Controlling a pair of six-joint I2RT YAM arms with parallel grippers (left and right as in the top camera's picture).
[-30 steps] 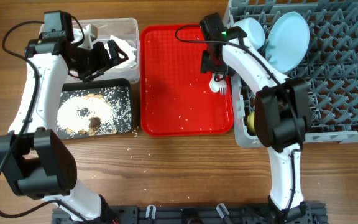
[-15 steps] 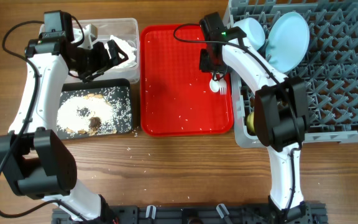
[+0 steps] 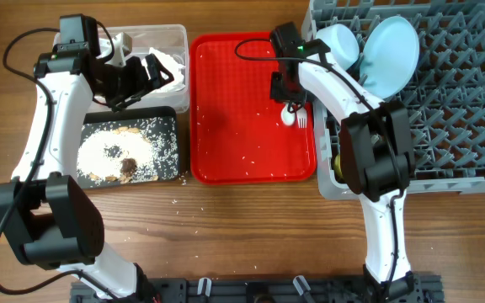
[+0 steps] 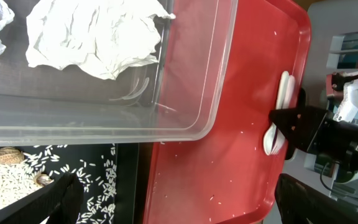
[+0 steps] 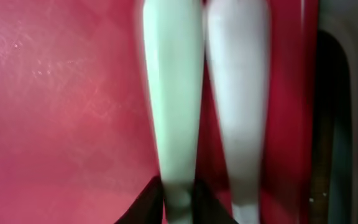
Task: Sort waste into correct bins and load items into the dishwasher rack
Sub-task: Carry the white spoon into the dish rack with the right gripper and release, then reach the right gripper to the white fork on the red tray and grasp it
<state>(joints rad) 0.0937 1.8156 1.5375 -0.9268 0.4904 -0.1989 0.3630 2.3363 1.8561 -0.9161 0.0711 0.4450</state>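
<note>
Two white cutlery pieces, a spoon (image 3: pixel 288 116) and a fork (image 3: pixel 301 121), lie side by side at the red tray's right edge. My right gripper (image 3: pixel 286 91) (image 5: pixel 179 193) is down on them, its black fingers pressed against both sides of the left white handle (image 5: pixel 173 93); which piece that is I cannot tell. My left gripper (image 3: pixel 137 80) (image 4: pixel 179 205) hangs wide open, holding nothing, by the clear tub (image 3: pixel 179 38) with crumpled napkins (image 4: pixel 98 31). Food scraps (image 3: pixel 116 156) lie in the black tray (image 3: pixel 172 126). A blue plate (image 3: pixel 391 50) and bowl (image 3: pixel 335 40) stand in the grey rack (image 3: pixel 453 109).
The red tray (image 3: pixel 242 143) lies between the bins and the rack, with a few rice grains on it. A yellow cup (image 3: pixel 341 164) sits at the rack's front left corner. Loose grains dot the wooden table (image 3: pixel 226 227) in front of the black tray.
The right gripper's fingers have drawn together around a white cutlery handle on the red tray. The left arm has stayed still.
</note>
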